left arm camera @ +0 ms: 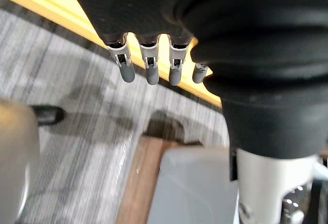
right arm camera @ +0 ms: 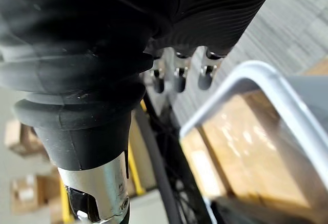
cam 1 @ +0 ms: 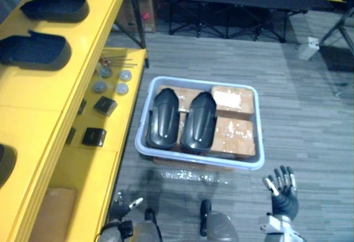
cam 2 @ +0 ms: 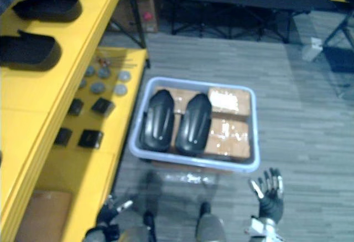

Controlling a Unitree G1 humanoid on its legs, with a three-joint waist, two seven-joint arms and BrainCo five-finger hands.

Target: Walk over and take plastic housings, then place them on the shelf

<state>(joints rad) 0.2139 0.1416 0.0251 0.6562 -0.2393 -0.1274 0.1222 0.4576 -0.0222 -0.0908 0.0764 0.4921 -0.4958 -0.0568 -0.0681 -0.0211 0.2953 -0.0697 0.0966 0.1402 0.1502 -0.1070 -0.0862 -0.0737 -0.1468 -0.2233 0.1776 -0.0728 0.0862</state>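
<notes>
The job looks part done. Two black plastic housings [cam 1: 164, 119] lie side by side in the left half of a pale bin [cam 1: 147, 109] that sits on a cardboard box, while cardboard boxes [cam 1: 235, 135] fill the bin's right half. Just left of the bin stands the yellow shelf [cam 1: 50, 103]. On its top level, beyond the bin's far left corner, a row of dark shelved housings [cam 1: 34, 49] is laid out, so that share of the work seems finished. The shelf's lower level, right beside the bin, carries small round discs [cam 1: 110, 81] and little black blocks [cam 1: 105, 105]. Neither hand carries anything. The right robot hand [cam 1: 283, 192] hovers just short of the bin's near right corner, its fingers spread and straight. The left robot hand [cam 1: 117, 207] hangs short of the bin's near left corner, close to the shelf edge, and its wrist view shows the fingers straight and loose with nothing between them. What remains, by this reading, is to reach into the bin, take the two housings there, and set them on the shelf with the others.
</notes>
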